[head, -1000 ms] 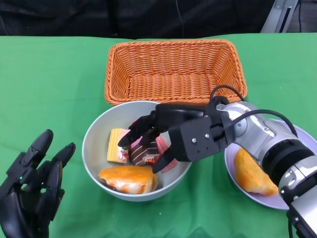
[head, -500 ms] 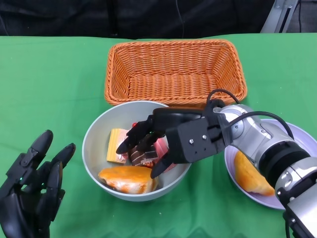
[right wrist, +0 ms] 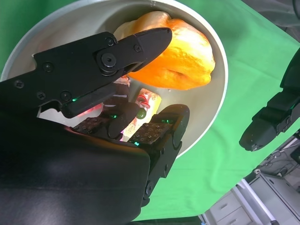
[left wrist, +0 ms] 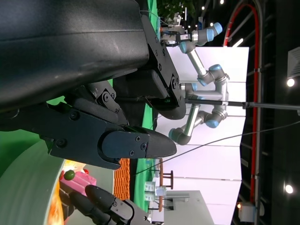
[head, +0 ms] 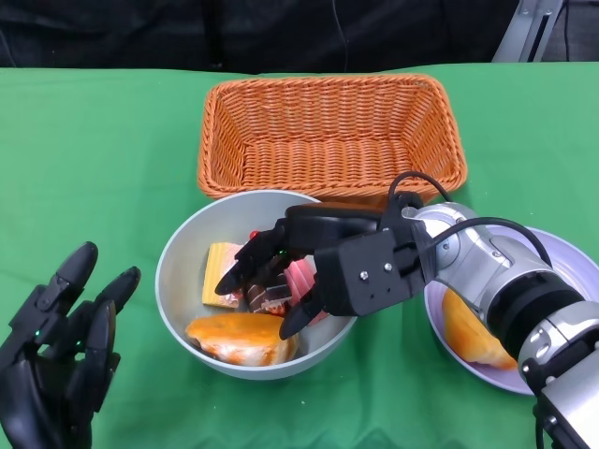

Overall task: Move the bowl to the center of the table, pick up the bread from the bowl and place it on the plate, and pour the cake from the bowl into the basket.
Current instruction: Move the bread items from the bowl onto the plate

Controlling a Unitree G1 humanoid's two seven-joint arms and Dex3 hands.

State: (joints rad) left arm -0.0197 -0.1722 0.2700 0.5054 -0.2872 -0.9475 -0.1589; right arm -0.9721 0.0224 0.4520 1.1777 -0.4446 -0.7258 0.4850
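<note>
Bread (head: pixel 241 338) lying sideways in bowl (head: pixel 178 248), just under right hand (head: pixel 281 267).
Right hand spread, holding nothing; left hand (head: pixel 56 374) open, farther away.

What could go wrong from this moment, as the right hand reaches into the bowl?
1. The right hand is over the cakes, not the bread in the bowl; it may grab a cake by mistake.
2. Pressing down near the rim could tip or slide the bowl.
3. The plate already holds one bread piece, so room is tight.

Green tablecloth (head: pixel 103 159) all over my table, plus some blue-jointed robot arms (left wrist: pixel 201 84) in the background.
</note>
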